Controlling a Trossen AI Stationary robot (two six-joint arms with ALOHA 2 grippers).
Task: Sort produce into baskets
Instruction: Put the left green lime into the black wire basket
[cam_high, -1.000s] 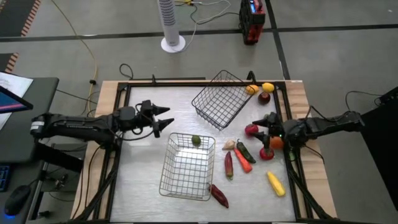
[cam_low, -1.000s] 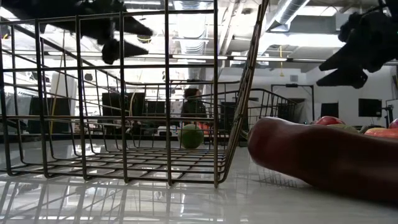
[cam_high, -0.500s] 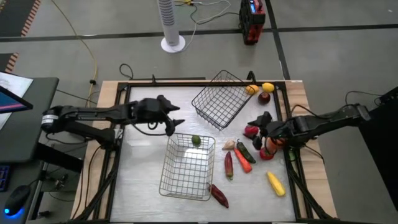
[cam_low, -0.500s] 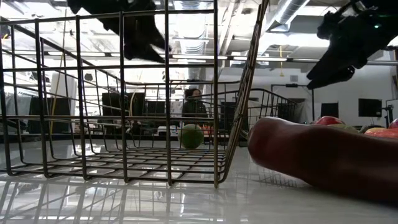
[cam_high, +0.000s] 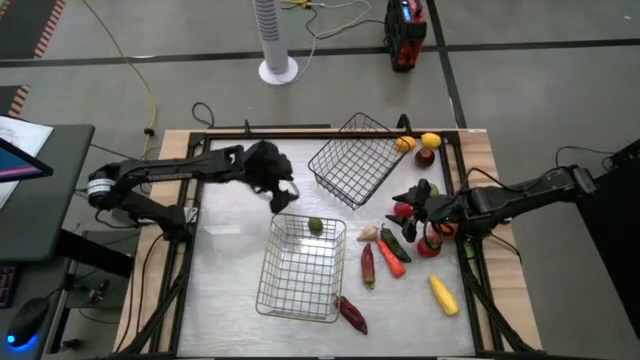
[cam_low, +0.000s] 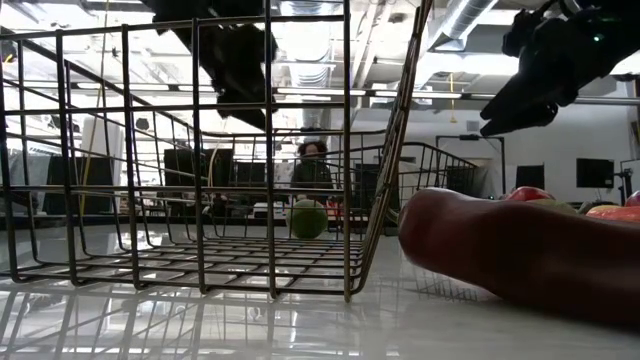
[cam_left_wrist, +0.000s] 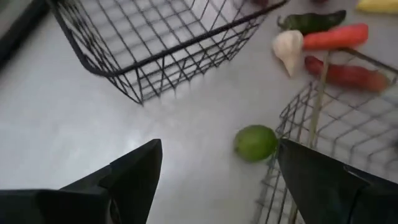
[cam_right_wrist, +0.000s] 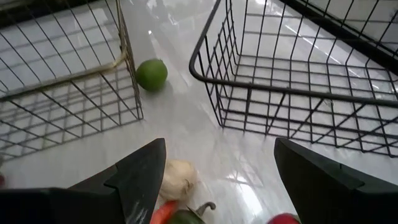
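My left gripper hangs open, tipped down, over the table between the two baskets. A green lime lies ahead of it, beside the near basket's far wall. The far basket stands aslant. My right gripper is open above the produce at the right, over a round red piece. Ahead of it lie a white garlic and a dark-green pepper. Neither gripper holds anything.
More produce lies at the right. There are an orange carrot, a red chili, a yellow long piece and a maroon one. Yellow and maroon rounds sit at the far right corner. A black frame edges the table.
My left gripper has swung toward the table's right, up to the gap between the baskets, and tipped from nearly level to pointing steeply down; it stays open. My right gripper has shifted a little toward the table's left, still open. No produce has moved.
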